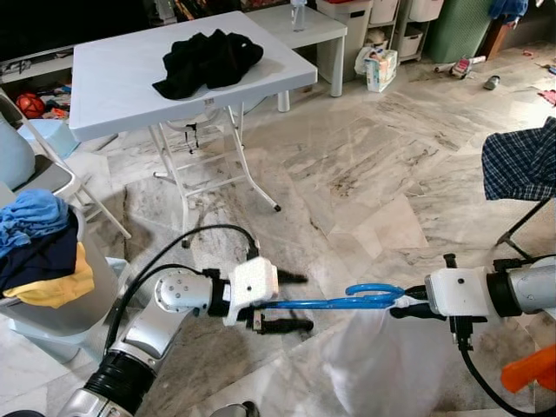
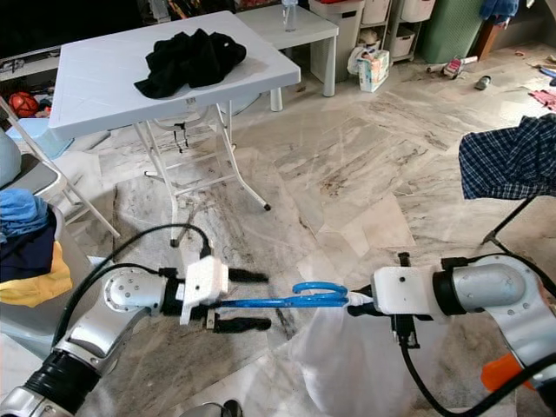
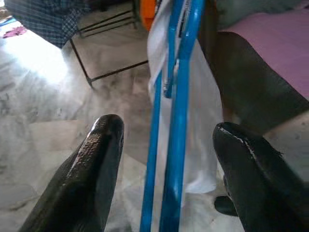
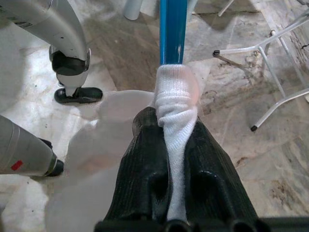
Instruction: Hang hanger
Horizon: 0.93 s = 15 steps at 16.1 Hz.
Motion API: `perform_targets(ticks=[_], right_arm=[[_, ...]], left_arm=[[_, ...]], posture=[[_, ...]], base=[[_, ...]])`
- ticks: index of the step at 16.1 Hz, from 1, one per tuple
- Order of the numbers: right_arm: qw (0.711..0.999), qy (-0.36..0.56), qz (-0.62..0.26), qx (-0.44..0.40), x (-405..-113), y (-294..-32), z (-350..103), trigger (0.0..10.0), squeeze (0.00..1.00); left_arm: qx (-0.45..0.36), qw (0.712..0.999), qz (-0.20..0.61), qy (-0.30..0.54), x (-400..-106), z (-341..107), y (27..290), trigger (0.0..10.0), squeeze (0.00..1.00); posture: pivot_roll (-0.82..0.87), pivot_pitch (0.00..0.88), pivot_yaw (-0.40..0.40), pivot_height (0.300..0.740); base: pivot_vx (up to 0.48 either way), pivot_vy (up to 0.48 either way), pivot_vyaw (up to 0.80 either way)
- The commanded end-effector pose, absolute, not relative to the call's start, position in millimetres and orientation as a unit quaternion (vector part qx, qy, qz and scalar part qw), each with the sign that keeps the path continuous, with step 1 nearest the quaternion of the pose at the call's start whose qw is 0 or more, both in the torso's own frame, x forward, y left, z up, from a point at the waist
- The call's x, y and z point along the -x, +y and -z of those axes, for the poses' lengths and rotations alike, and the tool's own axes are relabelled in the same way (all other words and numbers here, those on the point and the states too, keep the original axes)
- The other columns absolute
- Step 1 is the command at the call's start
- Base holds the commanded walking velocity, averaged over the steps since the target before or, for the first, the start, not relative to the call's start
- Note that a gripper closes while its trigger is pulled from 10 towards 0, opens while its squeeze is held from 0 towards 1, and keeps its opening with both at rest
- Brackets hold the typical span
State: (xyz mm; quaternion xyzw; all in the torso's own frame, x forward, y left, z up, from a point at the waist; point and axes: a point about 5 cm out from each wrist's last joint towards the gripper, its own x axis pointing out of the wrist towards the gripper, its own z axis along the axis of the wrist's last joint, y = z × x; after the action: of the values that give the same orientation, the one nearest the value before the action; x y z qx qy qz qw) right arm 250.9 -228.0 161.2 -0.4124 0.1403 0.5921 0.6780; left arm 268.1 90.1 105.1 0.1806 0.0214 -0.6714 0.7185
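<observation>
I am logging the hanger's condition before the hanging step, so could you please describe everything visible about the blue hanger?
The blue hanger looks like glossy plastic, with thin paired bars and a looped section near the right gripper. It lies roughly level above the marble floor, spanning between both arms. One end sits between the left gripper's open fingers. A white garment hangs from its other end, where the right gripper is shut on the bunched fabric.

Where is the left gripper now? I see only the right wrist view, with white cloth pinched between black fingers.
Observer: The left gripper is at the far end of the blue hanger, with one finger on each side of its bars.
Operator: Does it clamp the hanger?
Observer: No, its fingers are open and apart from the bars.
Operator: How does the hanger lie?
Observer: About level between the two grippers. The white garment hangs down from it beside the right gripper.
</observation>
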Motion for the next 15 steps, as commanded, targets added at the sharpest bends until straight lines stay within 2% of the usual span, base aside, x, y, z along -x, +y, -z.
perform_targets(ticks=[1, 15], right_arm=[[0.672, 0.12, -0.596, 0.423, -255.1, -224.0, -170.4, 10.0, 0.0], [0.677, 0.107, -0.593, 0.422, -259.0, -218.6, -174.6, 10.0, 0.0]], left_arm=[[-0.191, 0.712, 0.676, 0.023, -270.8, -105.6, 90.2, 0.0, 0.0], [-0.211, 0.7, 0.682, 0.027, -278.3, -100.8, 87.8, 0.0, 0.0]], posture=[[-0.12, 0.057, 0.081, 0.74], [-0.13, 0.055, 0.078, 0.74]], base=[[0.0, 0.0, 0.0], [0.0, 0.0, 0.0]])
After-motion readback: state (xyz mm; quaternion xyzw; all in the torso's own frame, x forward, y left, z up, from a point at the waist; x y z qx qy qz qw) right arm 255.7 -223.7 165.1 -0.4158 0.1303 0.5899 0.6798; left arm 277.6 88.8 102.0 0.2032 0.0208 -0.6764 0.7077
